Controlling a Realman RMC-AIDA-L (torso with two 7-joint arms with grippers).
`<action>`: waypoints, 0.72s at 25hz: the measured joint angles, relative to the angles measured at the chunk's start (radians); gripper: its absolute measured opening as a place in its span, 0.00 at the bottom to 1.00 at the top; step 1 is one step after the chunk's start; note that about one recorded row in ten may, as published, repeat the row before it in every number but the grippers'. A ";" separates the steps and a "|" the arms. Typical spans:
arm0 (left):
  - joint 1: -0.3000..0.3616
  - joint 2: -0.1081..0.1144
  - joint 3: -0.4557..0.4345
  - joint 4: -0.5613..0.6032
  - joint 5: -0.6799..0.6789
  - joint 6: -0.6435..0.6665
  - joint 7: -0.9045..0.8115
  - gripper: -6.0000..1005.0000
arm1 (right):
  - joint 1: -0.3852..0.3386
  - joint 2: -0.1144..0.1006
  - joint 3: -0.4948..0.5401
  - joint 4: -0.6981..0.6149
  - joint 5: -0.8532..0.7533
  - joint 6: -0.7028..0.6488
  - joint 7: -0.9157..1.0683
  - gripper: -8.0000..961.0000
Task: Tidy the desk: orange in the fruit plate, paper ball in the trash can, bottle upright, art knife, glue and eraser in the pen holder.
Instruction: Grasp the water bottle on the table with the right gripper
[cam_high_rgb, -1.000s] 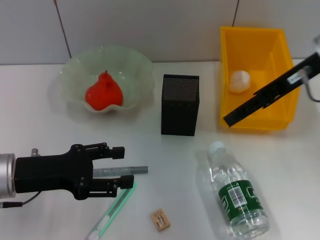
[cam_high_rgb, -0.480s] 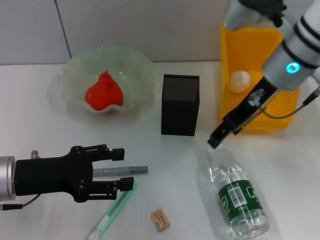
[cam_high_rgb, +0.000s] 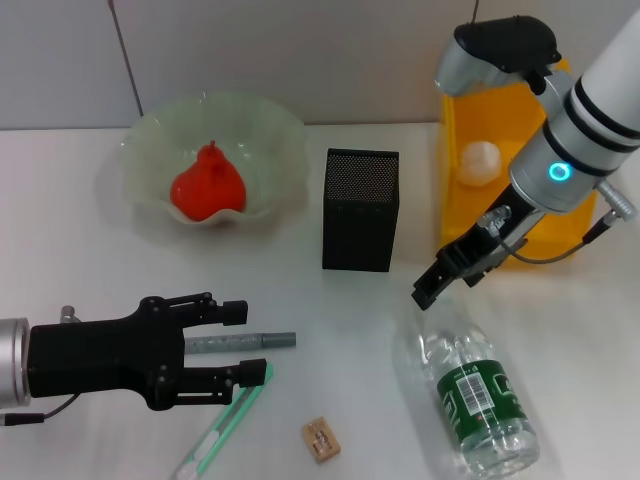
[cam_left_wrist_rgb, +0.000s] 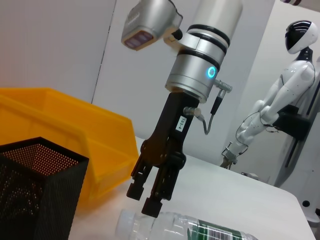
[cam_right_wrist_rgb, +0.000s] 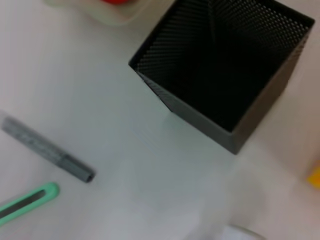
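**Inspector A:** Black fingers of the right gripper (cam_high_rgb: 432, 288) are parted, nothing between them; in the left wrist view (cam_left_wrist_rgb: 145, 195) we see them hanging just above the cap end of the bottle (cam_high_rgb: 472, 388), not yet touching it. We judge the step in hand to be the grasp that will stand it up.

**Inspector B:** Agreed. We note the bottle (cam_left_wrist_rgb: 200, 231) lies flat on the desk (cam_high_rgb: 560, 330), cap toward the yellow trash can (cam_high_rgb: 560, 140). And the left arm?

**Inspector A:** The left gripper (cam_high_rgb: 240, 342) sits low at the near left, fingers spread and holding nothing. The grey glue stick (cam_high_rgb: 245, 341) lies between its fingers, and the green art knife (cam_high_rgb: 222, 430) runs just under the lower one.

**Inspector B:** We record the eraser (cam_high_rgb: 321, 439) loose on the desk, a little beyond the knife. The black mesh pen holder (cam_high_rgb: 360, 210) stands at centre; the right wrist view (cam_right_wrist_rgb: 225, 65) looks straight into it, and we see nothing inside.

**Inspector A:** Done, as far as we can see: a red-orange fruit (cam_high_rgb: 208, 185) lies in the fruit plate (cam_high_rgb: 270, 130), and the paper ball (cam_high_rgb: 479, 162) rests in the trash can.

**Inspector B:** Outstanding, then: bottle upright, and glue, knife and eraser into the holder. We put the task somewhat short of half complete.
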 joint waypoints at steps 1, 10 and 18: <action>0.000 0.000 0.000 0.000 0.000 0.000 0.000 0.81 | 0.000 0.000 0.000 0.000 0.000 0.000 0.000 0.84; 0.002 0.000 0.000 0.001 0.000 0.001 -0.001 0.81 | -0.009 0.007 0.006 -0.036 0.005 0.058 0.027 0.84; 0.004 -0.006 0.001 0.007 0.000 0.003 0.000 0.81 | -0.009 0.019 0.009 -0.064 0.006 0.083 0.029 0.84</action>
